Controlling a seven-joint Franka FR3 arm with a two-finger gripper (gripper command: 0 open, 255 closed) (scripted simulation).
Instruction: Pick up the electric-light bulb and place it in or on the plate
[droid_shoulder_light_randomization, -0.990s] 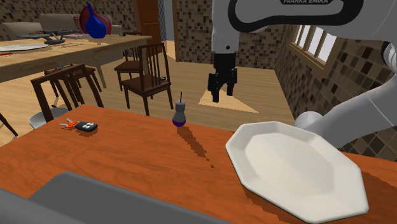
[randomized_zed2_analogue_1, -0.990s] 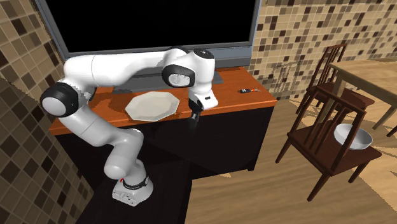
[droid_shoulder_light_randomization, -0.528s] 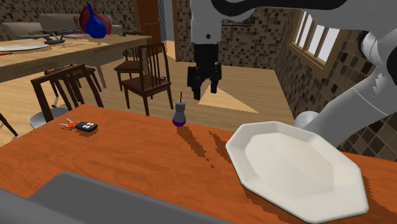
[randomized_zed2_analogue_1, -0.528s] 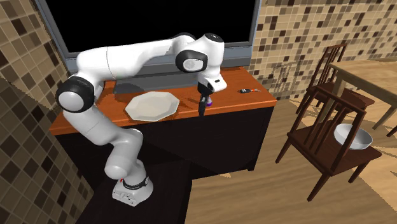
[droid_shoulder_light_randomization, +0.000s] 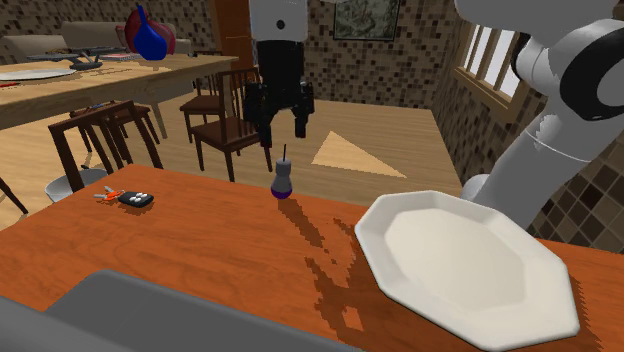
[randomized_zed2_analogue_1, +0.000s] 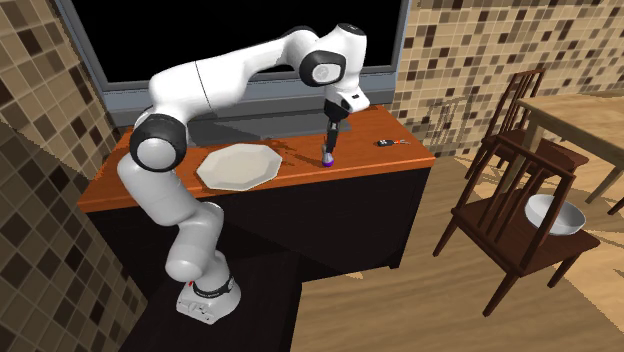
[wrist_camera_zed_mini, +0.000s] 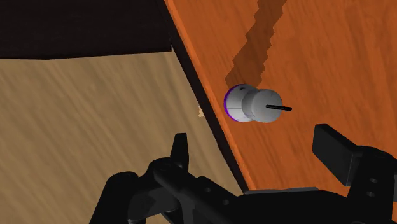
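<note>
The light bulb is a small grey piece on a purple base with a thin black pin on top. It stands upright near the far edge of the orange wooden top. My black gripper hangs open just above it, apart from it. In the wrist view the bulb lies ahead of the gripper, between the lines of the two spread fingers. The white octagonal plate lies on the same top toward the shoulder view's right. From the second exterior view the gripper is over the bulb, with the plate to the left.
A black key fob with red keys lies left of the bulb. A grey screen foot fills the near corner and a large dark screen stands behind the top. Wooden chairs and a bowl are beyond the edge.
The arm has swung toward the shoulder view's left, carrying the gripper from over the floor past the edge to a spot above the bulb. The fingers stayed open.
</note>
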